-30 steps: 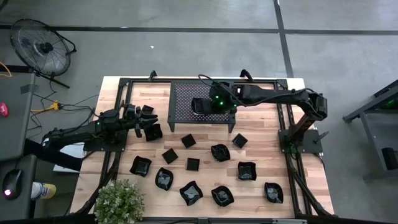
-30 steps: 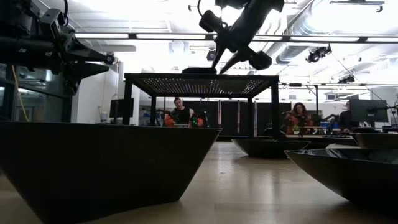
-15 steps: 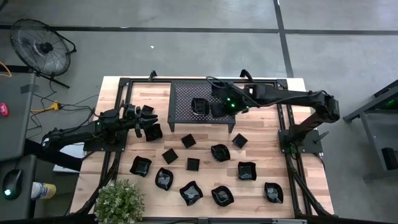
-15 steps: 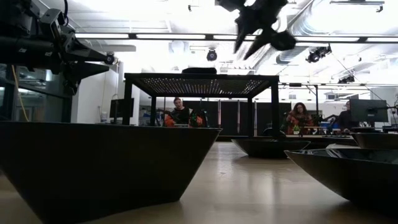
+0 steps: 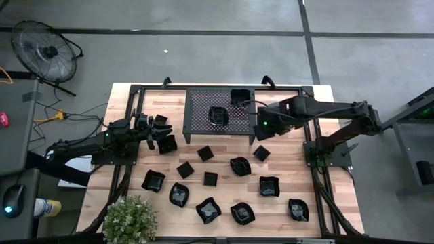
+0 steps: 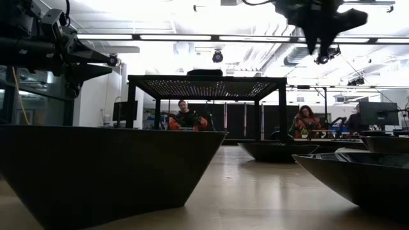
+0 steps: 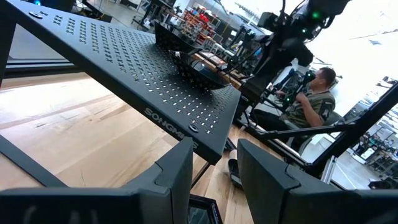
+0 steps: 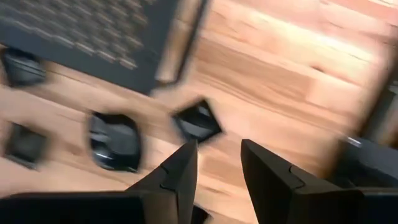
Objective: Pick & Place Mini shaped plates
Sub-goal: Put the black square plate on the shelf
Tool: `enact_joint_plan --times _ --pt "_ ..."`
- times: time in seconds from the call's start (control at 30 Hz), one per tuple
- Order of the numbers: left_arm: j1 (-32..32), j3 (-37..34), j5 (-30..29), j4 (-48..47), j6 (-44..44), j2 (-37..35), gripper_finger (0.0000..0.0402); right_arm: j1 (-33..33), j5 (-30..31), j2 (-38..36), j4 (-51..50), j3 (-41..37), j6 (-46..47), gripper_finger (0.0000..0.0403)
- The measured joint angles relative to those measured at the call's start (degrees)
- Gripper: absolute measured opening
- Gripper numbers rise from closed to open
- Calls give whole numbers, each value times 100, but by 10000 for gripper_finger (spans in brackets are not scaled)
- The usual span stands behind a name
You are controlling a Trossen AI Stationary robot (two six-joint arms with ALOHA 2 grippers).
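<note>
Many small glossy black plates lie on the wooden table (image 5: 285, 163), square ones such as (image 5: 205, 154) and wavy-rimmed ones such as (image 5: 239, 165). Two more rest on top of the black perforated rack (image 5: 203, 129): one (image 5: 218, 115) in the middle, one (image 5: 239, 96) at its far edge. My right gripper (image 5: 262, 129) hangs open and empty in the air just off the rack's right edge. Its wrist view looks down on a square plate (image 8: 197, 121) and a rounded one (image 8: 114, 140). My left gripper (image 5: 163, 132) waits open at the left, beside a square plate (image 5: 167, 144).
The rack (image 6: 204, 80) stands on legs above the table's far middle. A potted plant (image 5: 129, 220) sits at the near left corner. A fan (image 5: 42, 53) stands on the floor beyond the table. Seated people (image 7: 314, 99) show in the room behind. Bare wood lies right of the rack.
My right gripper has drawn away from the plate in the middle of the rack, risen and swung toward the table's right, now past the rack's right edge. That plate has stayed on the rack. The left arm has kept still.
</note>
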Motion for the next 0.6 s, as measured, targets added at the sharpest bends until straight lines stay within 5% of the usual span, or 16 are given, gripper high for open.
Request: enact_joint_plan --times 0.13,0.4,0.6 --pt "-1 -1 0 0 -1 1 124 10 -3 -82 -312 -131 0 119" --pt "1 -1 0 0 -1 1 124 -41 -133 -256 1323 -424 -531 119" --pt "0 -1 0 0 0 1 124 -213 5 -221 1564 -421 -565 119"
